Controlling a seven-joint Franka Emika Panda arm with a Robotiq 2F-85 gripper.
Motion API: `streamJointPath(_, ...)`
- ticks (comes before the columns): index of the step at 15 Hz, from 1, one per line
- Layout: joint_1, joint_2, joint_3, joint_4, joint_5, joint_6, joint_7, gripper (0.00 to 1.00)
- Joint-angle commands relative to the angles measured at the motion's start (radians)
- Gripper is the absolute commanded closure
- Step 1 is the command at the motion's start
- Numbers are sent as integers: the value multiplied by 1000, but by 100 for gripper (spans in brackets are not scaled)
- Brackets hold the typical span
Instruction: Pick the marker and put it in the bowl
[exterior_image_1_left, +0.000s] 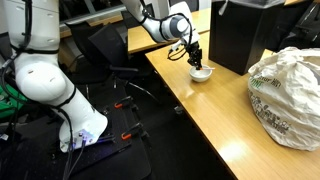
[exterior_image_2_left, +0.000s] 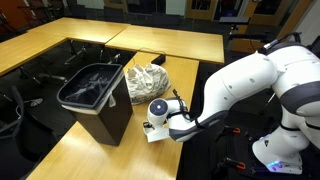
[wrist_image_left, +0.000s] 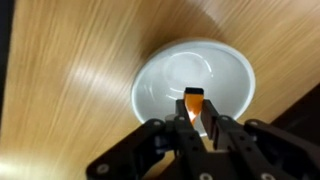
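A white bowl (wrist_image_left: 195, 85) sits on the wooden table; it also shows in an exterior view (exterior_image_1_left: 201, 73), near the table's edge. My gripper (wrist_image_left: 195, 118) is shut on an orange marker (wrist_image_left: 192, 103) with a dark cap and holds it upright right above the bowl's inside. In an exterior view the gripper (exterior_image_1_left: 194, 58) hangs just over the bowl. In the exterior view from behind, the gripper (exterior_image_2_left: 158, 128) is seen and the bowl is hidden by the wrist.
A black bin (exterior_image_2_left: 97, 95) stands on the table (exterior_image_1_left: 230, 125) close to the bowl, also seen in an exterior view (exterior_image_1_left: 240, 35). A crumpled white plastic bag (exterior_image_1_left: 290, 95) lies beyond it. The table's edge runs just beside the bowl.
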Motion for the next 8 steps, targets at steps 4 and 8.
streamJointPath(4,86,-23,-64,-26,-99,-22,112,31)
streamJointPath(8,53,-153,-22,-106,-100,-97,34,0)
